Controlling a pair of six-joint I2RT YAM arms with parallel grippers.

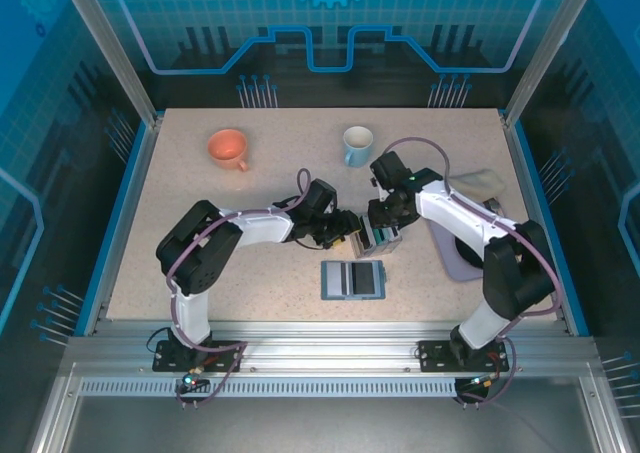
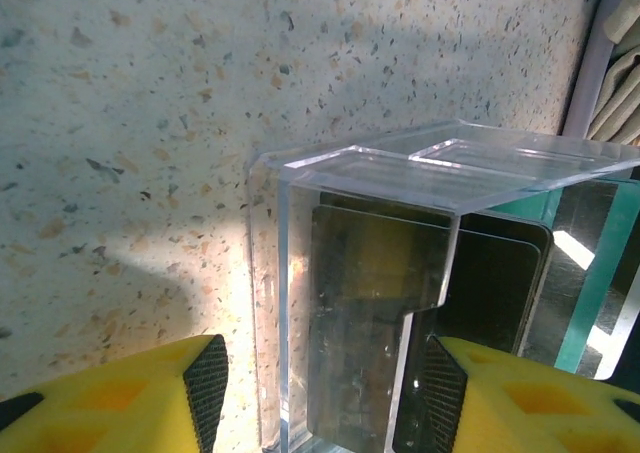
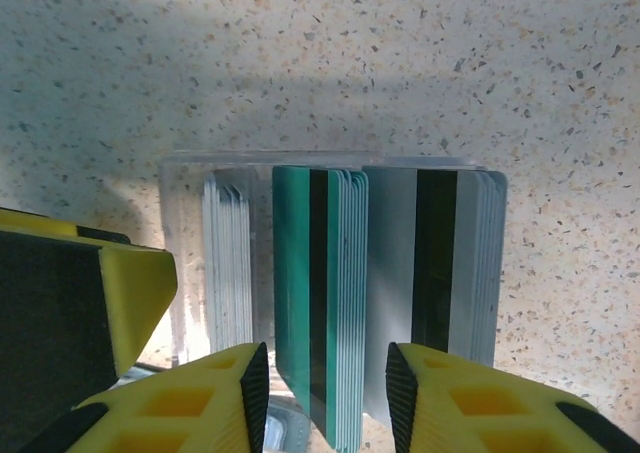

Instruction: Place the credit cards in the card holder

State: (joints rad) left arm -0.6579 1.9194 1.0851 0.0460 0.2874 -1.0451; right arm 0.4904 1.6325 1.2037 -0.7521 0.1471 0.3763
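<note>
The credit cards stand in stacks in a clear slotted rack: a teal stack, a grey stack with a dark stripe and a white stack. My right gripper is open, its pads either side of the teal stack with a gap to the right pad. My left gripper is open around the rack's clear end wall, with dark cards behind it. The card holder, teal-blue, lies open flat on the table just in front of the rack.
An orange mug and a light blue mug stand at the back. A pale purple tray with a cloth lies at the right, under the right arm. Both arms meet at mid-table.
</note>
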